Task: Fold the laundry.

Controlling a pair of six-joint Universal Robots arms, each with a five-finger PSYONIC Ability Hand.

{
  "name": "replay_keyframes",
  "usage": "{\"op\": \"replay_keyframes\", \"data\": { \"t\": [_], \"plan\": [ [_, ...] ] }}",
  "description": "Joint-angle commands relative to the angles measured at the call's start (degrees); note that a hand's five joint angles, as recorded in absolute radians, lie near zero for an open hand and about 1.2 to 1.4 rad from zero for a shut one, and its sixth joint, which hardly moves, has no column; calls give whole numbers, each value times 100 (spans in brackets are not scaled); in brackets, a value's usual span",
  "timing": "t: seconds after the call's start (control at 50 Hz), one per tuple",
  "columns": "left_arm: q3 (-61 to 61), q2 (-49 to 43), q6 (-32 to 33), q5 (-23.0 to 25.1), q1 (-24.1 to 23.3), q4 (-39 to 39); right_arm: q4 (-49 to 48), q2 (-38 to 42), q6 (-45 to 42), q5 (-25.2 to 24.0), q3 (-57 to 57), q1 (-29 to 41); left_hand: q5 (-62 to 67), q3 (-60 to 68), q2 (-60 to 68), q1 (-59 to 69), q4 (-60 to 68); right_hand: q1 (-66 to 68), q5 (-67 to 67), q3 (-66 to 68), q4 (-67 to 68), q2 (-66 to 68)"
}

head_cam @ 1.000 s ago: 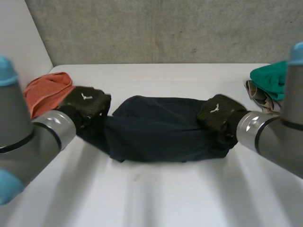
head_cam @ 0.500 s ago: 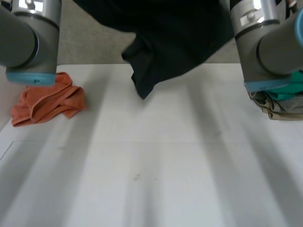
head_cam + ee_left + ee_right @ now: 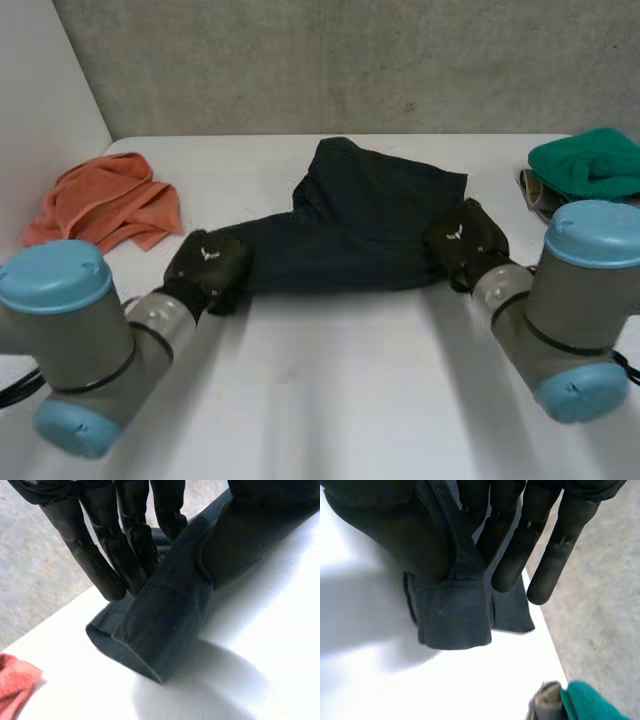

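Note:
A dark navy garment (image 3: 350,225) lies spread across the middle of the white table (image 3: 320,400), bunched higher at its far side. My left hand (image 3: 207,270) is at the garment's near left end; in its wrist view the thumb and straight fingers (image 3: 125,555) pinch a folded strip of the navy cloth (image 3: 165,620). My right hand (image 3: 464,243) is at the near right corner, and there too the thumb and fingers (image 3: 515,550) pinch the cloth's hem (image 3: 452,615).
An orange cloth (image 3: 105,203) lies crumpled at the far left of the table. A green cloth (image 3: 588,163) rests on a beige item (image 3: 545,200) at the far right, also seen as the green cloth (image 3: 590,702) beyond my right fingertips. A grey wall stands behind.
The garment was on the table, then lifted high above it, and now lies back down, stretched out. Both hands came down nearer the table's front with the cloth still held.

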Motion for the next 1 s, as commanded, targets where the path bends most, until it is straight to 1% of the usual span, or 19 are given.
{"op": "replay_keyframes", "data": {
  "t": [0.02, 0.08, 0.1, 0.16, 0.18, 0.22, 0.36, 0.48, 0.5, 0.56, 0.58, 0.64, 0.66, 0.68, 0.74, 0.78, 0.8, 0.86, 1.0],
  "plan": [
    [-235, 1409, 423, -11, -269, -2119, 2765, -1088, -775, 181, -131, -238, 1355, 1185, 1142, 1391, 1152, 1643, 1199, 1126, 1137, 1341],
    [-200, 1692, 652, -55, -358, -3018, 4017, -1187, -837, 145, -307, -423, 1355, 1185, 1142, 1391, 1152, 1643, 1199, 1126, 1137, 1341],
    [-139, 1675, 783, -90, -384, -3534, 4813, -1143, -872, 128, -439, -510, 1355, 1185, 1142, 1391, 1152, 1643, 1199, 1126, 1137, 1341],
    [46, 1526, 977, -143, -411, -4179, 5461, -986, -925, 93, -668, -599, 1355, 1185, 1142, 1391, 1152, 1643, 1199, 1126, 1137, 1341],
    [212, 1360, 1091, -178, -437, -4486, 5532, -802, -968, 84, -782, -616, 1355, 1185, 1142, 1391, 1152, 1643, 1199, 1126, 1137, 1341],
    [432, 1105, 1153, -248, -437, -4629, 5507, -617, -1012, 92, -870, -590, 1355, 1185, 1142, 1391, 1152, 1643, 1199, 1126, 1137, 1341],
    [2031, -47, 1154, -635, -560, -4463, 5112, 131, -1013, 207, -1704, -248, 1355, 1185, 1142, 1391, 1152, 1643, 1199, 1126, 1137, 1341],
    [3990, -452, 1022, -785, -569, -3752, 4093, 474, -916, 330, -3434, -89, 1355, 1185, 1142, 1391, 1152, 1643, 1199, 1126, 1137, 1341],
    [4524, -434, 909, -829, -534, -3315, 3613, 492, -838, 382, -4020, -89, 1355, 1185, 1142, 1391, 1152, 1643, 1199, 1126, 1137, 1341],
    [5177, -321, 671, -882, -420, -2383, 2654, 483, -574, 426, -4745, -98, 1355, 1185, 1142, 1391, 1152, 1643, 1199, 1126, 1137, 1341],
    [5414, -224, 557, -908, -367, -1648, 1910, 457, -295, 435, -4964, -133, 1355, 1185, 1142, 1391, 1152, 1643, 1199, 1126, 1137, 1341],
    [5548, -109, 381, -873, -279, -493, 720, 299, 199, 400, -4976, -195, 1355, 1185, 1142, 1391, 1152, 1643, 1199, 1126, 1137, 1341],
    [5609, -74, 345, -777, -192, 198, 3, 159, 505, 331, -4836, -212, 1355, 1185, 1142, 1391, 1152, 1643, 1199, 1126, 1137, 1341],
    [5601, -57, 336, -698, -130, 370, -361, 80, 638, 278, -4730, -212, 1355, 1185, 1142, 1391, 1152, 1643, 1199, 1126, 1137, 1341],
    [5663, -65, 336, -435, -24, 154, -1362, -131, 946, -90, -4213, -212, 1355, 1185, 1142, 1391, 1152, 1643, 1199, 1126, 1137, 1341],
    [5628, -83, 336, -416, -15, -67, -1559, -185, 974, -276, -4027, -212, 1355, 1185, 1142, 1391, 1152, 1643, 1199, 1126, 1137, 1341],
    [5515, -109, 336, -442, -24, -250, -1569, -194, 991, -416, -3922, -204, 1355, 1185, 1142, 1391, 1152, 1643, 1199, 1126, 1137, 1341],
    [5181, -65, 319, -486, 20, -375, -1402, -115, 1000, -400, -3798, -169, 1355, 1185, 1142, 1391, 1152, 1643, 1199, 1126, 1137, 1341],
    [3670, 84, 248, -442, 213, -95, -725, 272, 1009, -514, -3210, -28, 1355, 1185, 1142, 1391, 1152, 1643, 1199, 1126, 1137, 1341]
  ]
}}
